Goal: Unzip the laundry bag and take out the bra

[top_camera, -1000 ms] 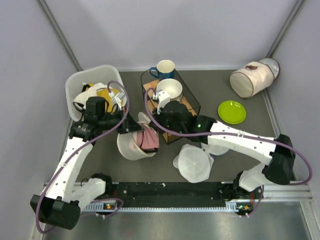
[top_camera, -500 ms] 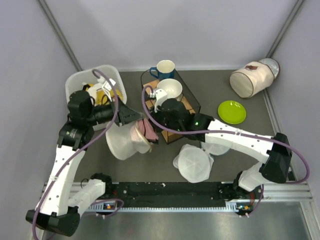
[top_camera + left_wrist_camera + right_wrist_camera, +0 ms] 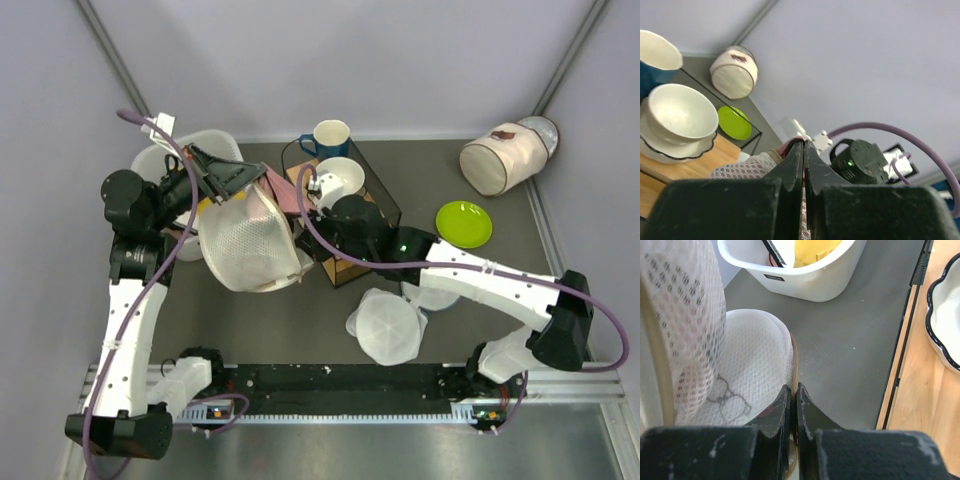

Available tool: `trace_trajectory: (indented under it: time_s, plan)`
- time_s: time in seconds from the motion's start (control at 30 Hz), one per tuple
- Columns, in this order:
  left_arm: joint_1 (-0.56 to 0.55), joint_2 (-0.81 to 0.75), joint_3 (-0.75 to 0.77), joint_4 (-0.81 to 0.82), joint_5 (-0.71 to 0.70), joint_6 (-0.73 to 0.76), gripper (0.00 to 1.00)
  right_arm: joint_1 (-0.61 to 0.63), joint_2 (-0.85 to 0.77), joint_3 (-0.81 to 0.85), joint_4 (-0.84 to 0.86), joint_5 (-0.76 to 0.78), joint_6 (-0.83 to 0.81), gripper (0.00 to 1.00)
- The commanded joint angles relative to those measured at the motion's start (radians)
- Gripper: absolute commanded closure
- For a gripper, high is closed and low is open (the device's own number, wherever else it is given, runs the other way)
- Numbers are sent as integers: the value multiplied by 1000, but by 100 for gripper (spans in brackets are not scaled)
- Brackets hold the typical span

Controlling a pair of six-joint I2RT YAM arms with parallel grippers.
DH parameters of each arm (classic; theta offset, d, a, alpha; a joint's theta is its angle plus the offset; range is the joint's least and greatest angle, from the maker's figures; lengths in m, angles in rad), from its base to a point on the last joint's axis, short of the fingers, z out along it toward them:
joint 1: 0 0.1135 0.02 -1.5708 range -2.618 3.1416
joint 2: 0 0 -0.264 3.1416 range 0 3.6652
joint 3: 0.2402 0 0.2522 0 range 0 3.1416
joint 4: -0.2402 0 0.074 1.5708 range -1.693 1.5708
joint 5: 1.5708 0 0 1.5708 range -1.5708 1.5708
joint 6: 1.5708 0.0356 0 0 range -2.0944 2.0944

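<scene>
Your left hand (image 3: 803, 150) is pinched shut on the pink bra at the opening of the laundry bag (image 3: 245, 240), with mesh bunched just below the tips. It holds the bra up off the worktop (image 3: 300, 320), over the left side and toward the far-left corner, just beside the white basket (image 3: 215, 140).

Your right hand (image 3: 794, 402) is also closed tight, gripping the tan seam at the bag's lower right edge. You cannot tell whether any pink cloth is caught in that pinch.

The bra (image 3: 283, 192) shows as a pink strip at the bag's upper right edge, between the bag and the wire rack (image 3: 385, 195). Most of it is hidden by the mesh.

Expect both pieces to be light, limp and easy to stretch. The bag sags and folds under its own weight, so a grip on the mesh alone will only drag fabric. The stitched rim is the firmest place to hold, as now.

Hold the bra by the exposed pink edge or a cup. A thin strap will likely stretch or snag on the zip teeth.
</scene>
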Motion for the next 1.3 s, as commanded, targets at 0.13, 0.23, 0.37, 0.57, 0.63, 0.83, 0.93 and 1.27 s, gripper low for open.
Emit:
trace_trajectory:
  time_s: [0.13,0.23,0.37,0.57,0.63,0.83,0.93,1.27]
  plan:
    - [136,-72,-93,84,-209,-95,100,-5,-102,-57,47,7,4,100]
    - [160,-61,-131,39,-192,-57,100,-2,-127,-56,51,4,2,100]
    - [160,-50,-195,12,-133,-21,100,-2,-148,-31,58,18,-13,100]
    - [157,-58,-218,-69,-21,87,100,-2,-124,62,70,56,-67,100]
    - [157,-72,-229,-88,-1,112,100,-5,-96,88,74,56,-84,100]
    - [159,-101,-222,-142,32,172,100,-7,-36,170,74,12,-85,100]
    - [159,-106,-197,-99,47,155,100,-7,-7,184,74,-11,-79,100]
    - [159,-89,-142,79,134,23,100,-10,77,181,41,-34,-50,100]
